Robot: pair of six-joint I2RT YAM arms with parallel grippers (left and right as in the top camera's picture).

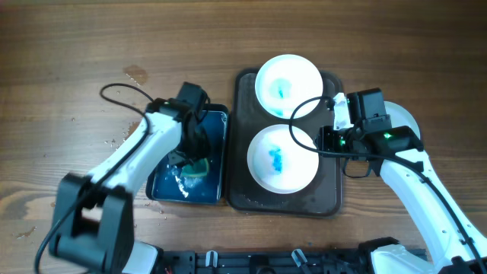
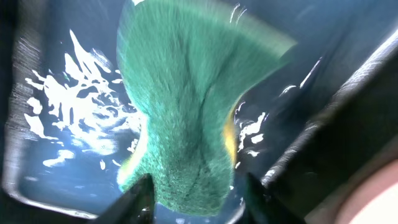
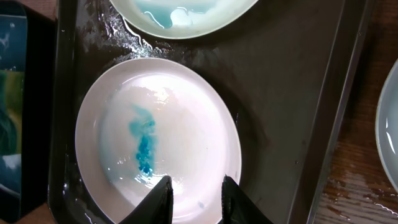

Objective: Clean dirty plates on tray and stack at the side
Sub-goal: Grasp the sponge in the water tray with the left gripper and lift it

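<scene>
Green sponge (image 2: 186, 112) fills the left wrist view, with the left gripper (image 2: 196, 199) pinching its near end, one jaw on each side. That view is blurred, but the sponge looks bent and lifted rather than lying flat. It hangs inside the small blue tray (image 1: 214, 137), which has water glinting on its floor. So the sponge is wetted and in hand, not yet on a plate.

Next right is the brown tray (image 1: 332, 190), wet around the plates. It carries two plates:
- far plate (image 1: 288, 86): teal smear in the middle, looks thinned out and watery in the right wrist view
- near plate (image 1: 282, 158): a clear teal streak left of centre, plus a water film

Neither reads as clean, and both sit apart inside the rim.

Right gripper (image 3: 196, 193) hovers over the near plate's right edge, jaws spread and holding nothing. I can't tell whether the tips touch the rim.

Far right, a third plate (image 3: 388, 124) lies on the bare wood table, off the brown tray and mostly hidden under the right arm. Only a white edge shows, so its centre can't be checked.

My read on progress:
- one plate probably done and set aside, so the stack is one high
- two dirty plates left to scrub and move over
- about a third complete

Likely next step is taking the sponge to the near plate, with the right gripper steadying it.
</scene>
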